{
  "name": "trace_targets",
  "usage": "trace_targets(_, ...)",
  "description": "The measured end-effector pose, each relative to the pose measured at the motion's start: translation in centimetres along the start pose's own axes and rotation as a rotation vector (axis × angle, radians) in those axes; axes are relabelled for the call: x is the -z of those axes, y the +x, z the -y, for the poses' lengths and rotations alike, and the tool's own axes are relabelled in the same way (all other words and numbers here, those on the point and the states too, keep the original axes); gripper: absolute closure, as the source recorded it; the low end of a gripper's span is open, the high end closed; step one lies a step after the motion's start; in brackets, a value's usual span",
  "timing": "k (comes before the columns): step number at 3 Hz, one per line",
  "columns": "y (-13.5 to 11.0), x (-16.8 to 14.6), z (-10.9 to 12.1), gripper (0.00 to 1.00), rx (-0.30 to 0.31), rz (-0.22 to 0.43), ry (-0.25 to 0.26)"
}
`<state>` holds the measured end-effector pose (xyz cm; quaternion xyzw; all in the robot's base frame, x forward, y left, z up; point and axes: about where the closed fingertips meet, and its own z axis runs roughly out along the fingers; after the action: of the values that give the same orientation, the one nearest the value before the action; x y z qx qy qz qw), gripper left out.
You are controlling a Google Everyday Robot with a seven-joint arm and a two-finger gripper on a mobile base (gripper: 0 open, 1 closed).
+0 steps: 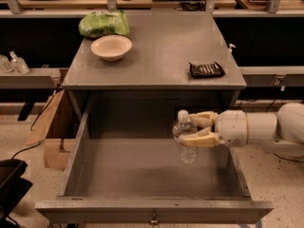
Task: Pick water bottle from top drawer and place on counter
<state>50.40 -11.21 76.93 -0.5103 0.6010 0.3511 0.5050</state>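
Observation:
The water bottle [186, 139], clear and ribbed with a white cap, is held upright inside the open top drawer [76, 160] towards its right side. My gripper [192, 128] reaches in from the right and is shut on the bottle, one cream finger behind it and one in front. The white arm [266, 127] extends over the drawer's right wall. The bottle's base is clear of the drawer floor. The grey counter [161, 51] lies above and behind the drawer.
On the counter stand a cream bowl [111, 47], a green bag [104, 23] behind it and a dark snack packet [206, 70] near the right edge. Small pump bottles [14, 63] stand on a ledge at far left. A cardboard box [50, 137] sits on the floor left of the drawer.

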Motion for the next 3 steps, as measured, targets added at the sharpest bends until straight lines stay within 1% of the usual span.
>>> trace_targets(1,-7.0,2.6,0.7,1.0,0.03,0.024,0.094)
trace_targets(2,-14.6,5.9,1.5,1.0,0.073,0.05,0.214)
trace_targets(3,-21.4,8.7,3.4,1.0,0.123,0.084,0.326)
